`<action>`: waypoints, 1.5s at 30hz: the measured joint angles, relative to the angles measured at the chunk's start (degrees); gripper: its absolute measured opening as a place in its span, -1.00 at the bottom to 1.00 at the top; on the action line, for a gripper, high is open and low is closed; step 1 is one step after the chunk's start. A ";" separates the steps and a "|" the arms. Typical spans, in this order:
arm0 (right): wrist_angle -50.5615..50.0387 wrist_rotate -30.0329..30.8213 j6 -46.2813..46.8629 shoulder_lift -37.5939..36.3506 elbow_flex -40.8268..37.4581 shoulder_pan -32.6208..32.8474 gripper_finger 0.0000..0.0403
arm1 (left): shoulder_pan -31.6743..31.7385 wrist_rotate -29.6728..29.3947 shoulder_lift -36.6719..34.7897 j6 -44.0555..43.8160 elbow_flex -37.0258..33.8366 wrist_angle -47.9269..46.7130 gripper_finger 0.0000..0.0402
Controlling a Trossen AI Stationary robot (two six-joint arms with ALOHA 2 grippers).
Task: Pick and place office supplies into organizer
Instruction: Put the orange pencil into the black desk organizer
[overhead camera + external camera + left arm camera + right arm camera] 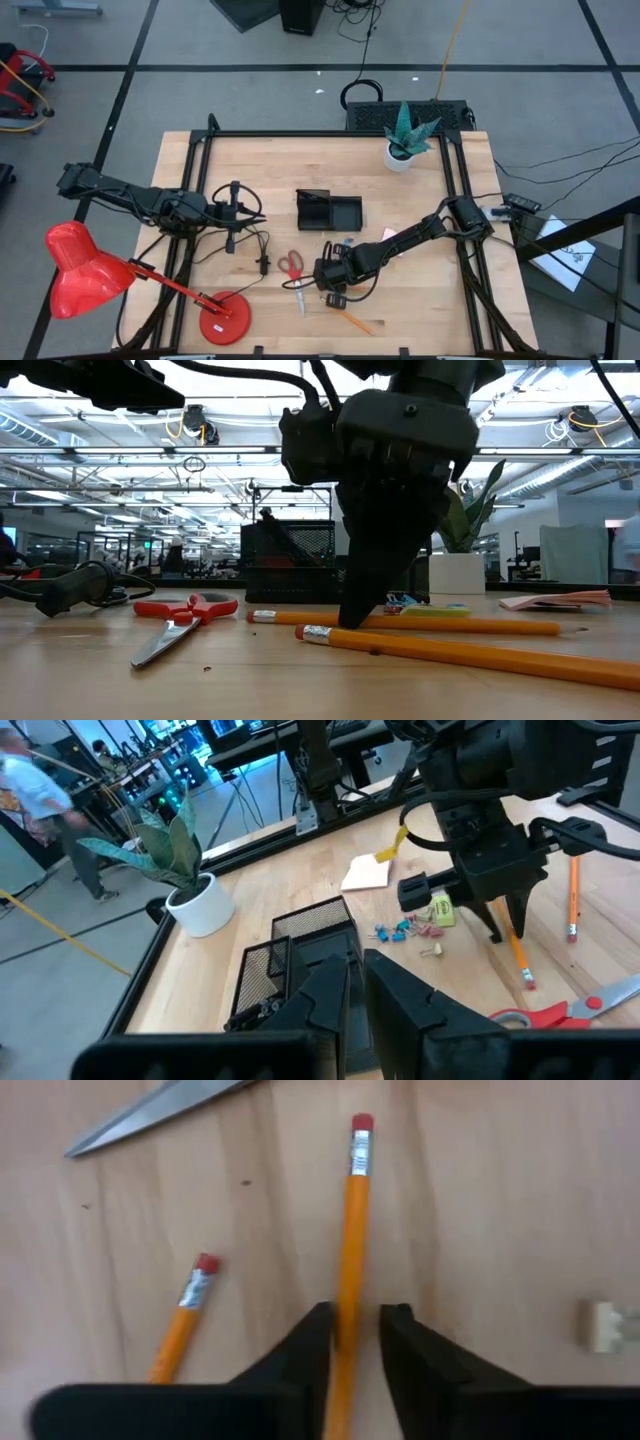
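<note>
Two orange pencils lie flat on the wooden table near its front edge. My right gripper (330, 290) stands steeply over the farther one (470, 625) and is closing on it. The nearer pencil (480, 656) lies free beside it. Red-handled scissors (292, 266) lie flat just to the left. Blue clips (398, 931), a small yellow piece (441, 913) and a sticky-note pad (365, 873) lie to the right of the black organizer (328, 210), which stands at the table's middle. My left gripper (360, 1005) hovers shut at the left, clear of the supplies. My right gripper is closing on the pencil's shaft (350, 1280) with its two fingers (305, 1350), toward the eraser end (361, 1125). The fingers come from above, pointing steeply down, and lie across the pencil. The pencil lies flat on the table.
A red desk lamp (90, 280) stands at the front left, its base (224, 318) near the scissors. A white plant pot (400, 158) is at the far right. Black cables (250, 235) trail below the left arm.
</note>
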 joint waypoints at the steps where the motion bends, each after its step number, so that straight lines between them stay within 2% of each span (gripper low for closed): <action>1: -0.01 -0.10 -0.44 0.03 0.00 -0.05 -0.78 | 0.00 0.00 0.00 0.02 0.00 0.00 -0.78; 4: -0.04 -0.23 -1.47 0.03 0.00 -0.22 -0.94 | 0.00 0.00 0.00 0.03 0.02 0.00 -0.78; 9: -0.22 1.02 -1.80 -0.24 -0.12 -0.97 -0.90 | 0.00 0.00 0.00 0.26 0.02 -0.23 -0.78; 14: 0.72 1.95 -3.48 -2.32 -0.37 -1.52 -0.97 | 0.00 0.00 0.00 0.21 0.02 -1.69 -0.78; 24: 3.84 11.58 -9.54 -9.77 -0.74 -2.48 -0.96 | 0.00 -1.29 0.00 0.50 0.02 -2.40 -0.78; 31: 7.48 12.04 -12.77 -13.37 -0.55 -3.65 -0.96 | 0.00 -1.97 0.00 0.14 0.04 -1.38 -0.78; 38: 16.87 16.30 -23.44 -16.49 -0.44 -4.80 -0.96 | 0.00 -1.96 0.00 -0.23 0.04 -2.75 -0.78; 45: 24.69 16.86 -34.97 -19.63 -0.33 -7.91 -0.96 | 0.00 -1.62 0.00 -0.92 0.04 -5.14 -0.78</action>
